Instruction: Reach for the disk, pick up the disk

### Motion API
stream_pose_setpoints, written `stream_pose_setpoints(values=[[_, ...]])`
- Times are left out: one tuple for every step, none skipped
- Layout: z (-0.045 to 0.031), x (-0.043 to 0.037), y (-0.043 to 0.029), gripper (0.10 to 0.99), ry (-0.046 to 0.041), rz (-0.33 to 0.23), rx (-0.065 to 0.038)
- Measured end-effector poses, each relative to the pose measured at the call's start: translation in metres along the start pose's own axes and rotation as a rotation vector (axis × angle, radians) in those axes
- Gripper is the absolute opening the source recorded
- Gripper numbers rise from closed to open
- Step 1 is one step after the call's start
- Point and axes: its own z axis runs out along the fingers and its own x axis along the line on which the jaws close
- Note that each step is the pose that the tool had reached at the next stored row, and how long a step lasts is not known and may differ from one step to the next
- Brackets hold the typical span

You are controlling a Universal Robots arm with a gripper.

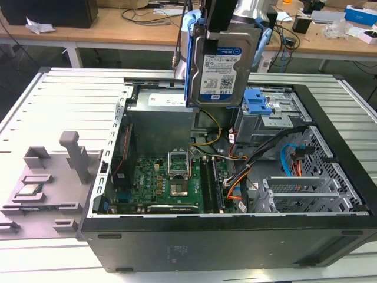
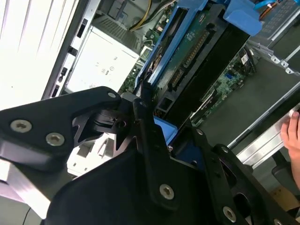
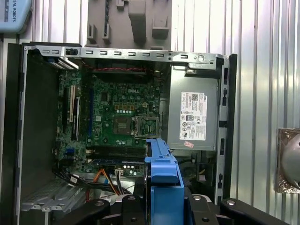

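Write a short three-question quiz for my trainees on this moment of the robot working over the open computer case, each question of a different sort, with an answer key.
1. True or false: the disk lies flat inside the computer case.
2. What does the pincer hold? A) a cable B) the disk C) a memory stick
3. Fill in: the bracket rails on the disk's edges are coloured ____.

Key
1. False. In the exterior view it hangs upright above the case, label facing the camera.
2. B. It is shut on the disk.
3. Blue.
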Motion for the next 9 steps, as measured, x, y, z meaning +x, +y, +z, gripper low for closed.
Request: stream_pose_setpoints(values=[[0.0001, 0.0023, 0.0000, 0.369, -0.0001, 0.000, 0.000], [0.0001, 0.0041, 0.0001, 0.369, -0.0002, 0.000, 0.000], [0.0002, 0.0061, 0.0001, 0.369, -0.0001, 0.000, 0.000], [0.0002, 0.0084, 0.0002, 0.369, -0.0002, 0.000, 0.000], [0.0003, 0.0098, 0.0002, 0.369, -0.0001, 0.000, 0.000], [0.0003, 0.0126, 0.0003, 0.369, -0.0002, 0.000, 0.000], [0.0004, 0.0150, 0.0004, 0.369, -0.0002, 0.000, 0.000], [0.0005, 0.0168, 0.0004, 0.369, -0.0002, 0.000, 0.000], [0.0005, 0.0182, 0.0005, 0.369, -0.0002, 0.000, 0.000]])
